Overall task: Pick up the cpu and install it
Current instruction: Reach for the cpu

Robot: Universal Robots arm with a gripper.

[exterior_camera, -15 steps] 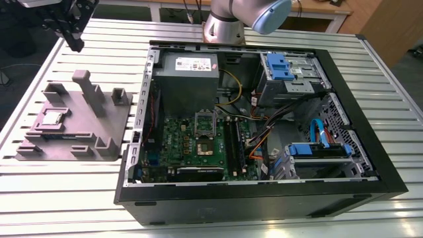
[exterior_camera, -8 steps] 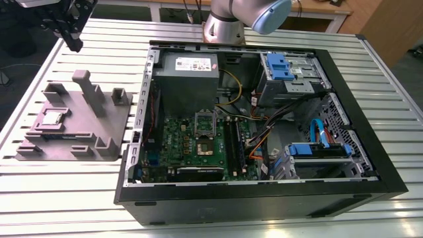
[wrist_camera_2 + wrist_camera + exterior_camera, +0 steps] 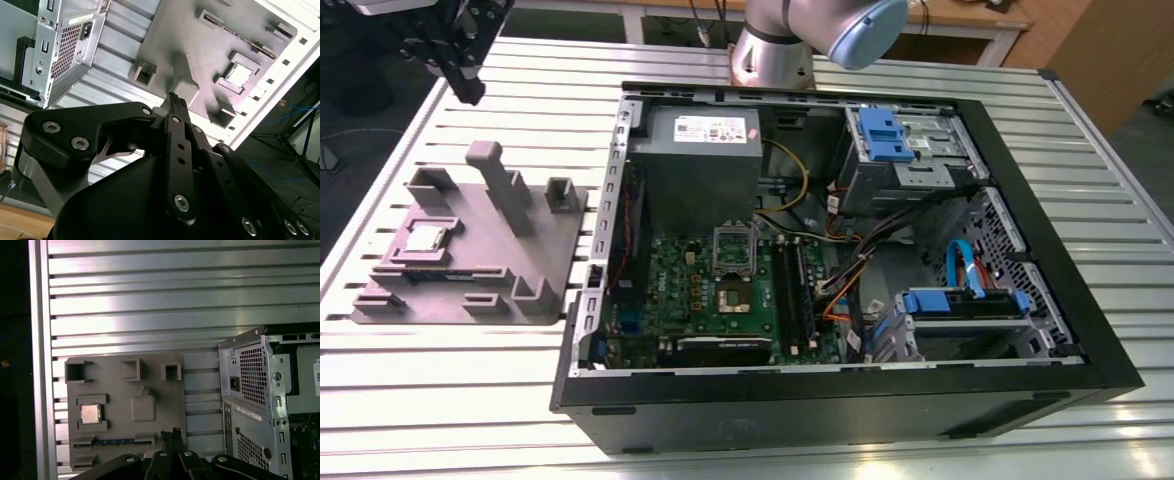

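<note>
Entry: cpu (image 3: 90,413), flat in its recess on the gray fixture tray (image 3: 169,402), beside the computer case (image 3: 255,390). My gripper (image 3: 170,433): jaws together, empty, hovering above the tray. Best approach, I judge: open wide, descend square (no tilt).

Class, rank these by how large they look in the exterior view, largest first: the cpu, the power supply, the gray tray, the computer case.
1. Case
2. Tray
3. Power supply, partly hidden inside the case, so it may look smaller than it is
4. Cpu, by far the smallest
</note>
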